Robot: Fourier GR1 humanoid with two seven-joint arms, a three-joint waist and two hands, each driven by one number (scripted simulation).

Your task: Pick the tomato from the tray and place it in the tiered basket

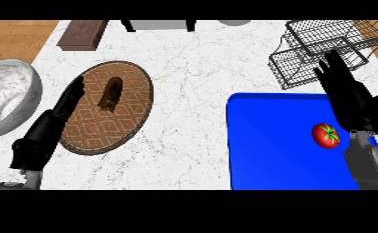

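- Tomato, small, round and red with a green stalk (326, 135), lies on the flat blue tray (273, 142), just beside the right hand (347, 94), whose fingers are straight and spread.
- Black wire tiered basket (317, 52) stands beyond the tray.
- Left hand (52, 122) rests with fingers straight, beside the brown patterned oval plate (107, 108).

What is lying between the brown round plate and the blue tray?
In the head view, nothing: between the brown plate and the blue tray only bare white marble counter shows.
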